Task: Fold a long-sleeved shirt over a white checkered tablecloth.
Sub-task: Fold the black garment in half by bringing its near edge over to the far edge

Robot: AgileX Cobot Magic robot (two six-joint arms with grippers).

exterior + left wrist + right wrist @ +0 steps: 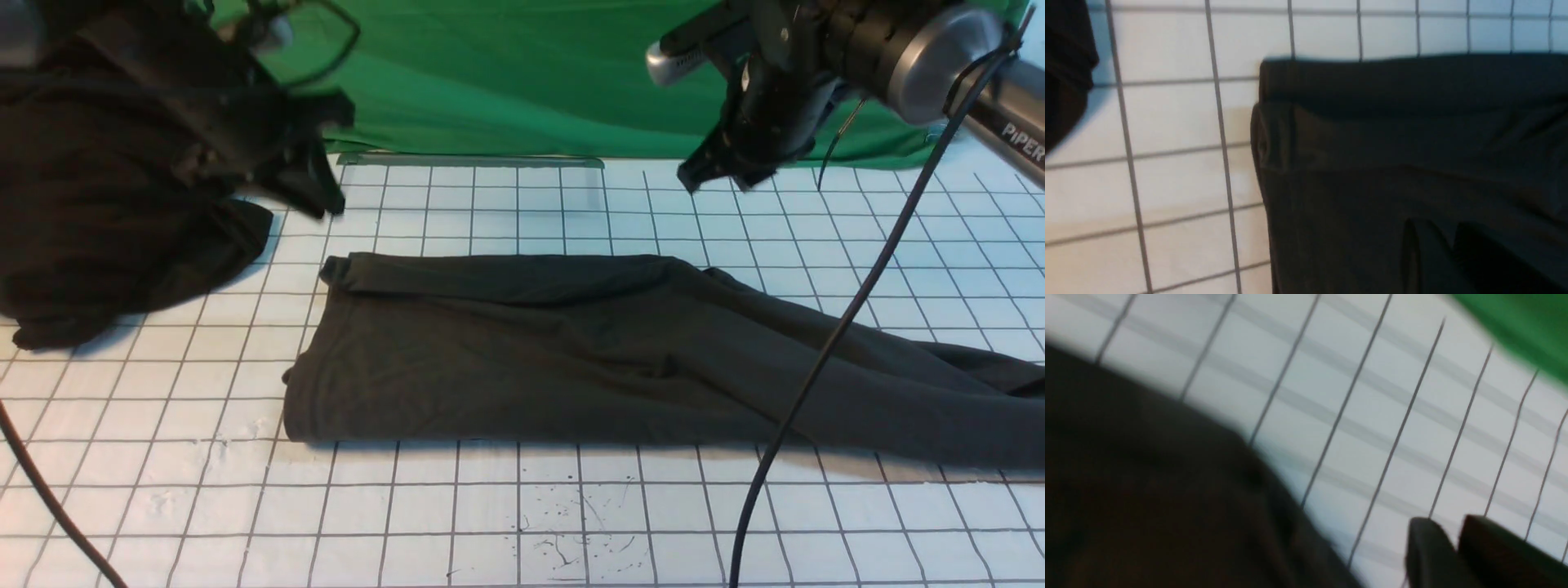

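Note:
The long-sleeved shirt lies flat on the white checkered tablecloth as a long charcoal band. Its layers are doubled along the far edge and it trails off to the right. No logo or label shows. My left gripper hangs above the shirt's far left corner, shut and empty. In the left wrist view the left gripper hovers over the shirt. My right gripper is raised beyond the shirt's far edge, shut with nothing in it. In the right wrist view the right gripper is over bare tablecloth, beside the blurred shirt.
A blacker lumpy heap of fabric sits at the far left, partly under the left arm. A green cloth hangs behind the table. A black cable from the right arm crosses in front of the shirt's right part.

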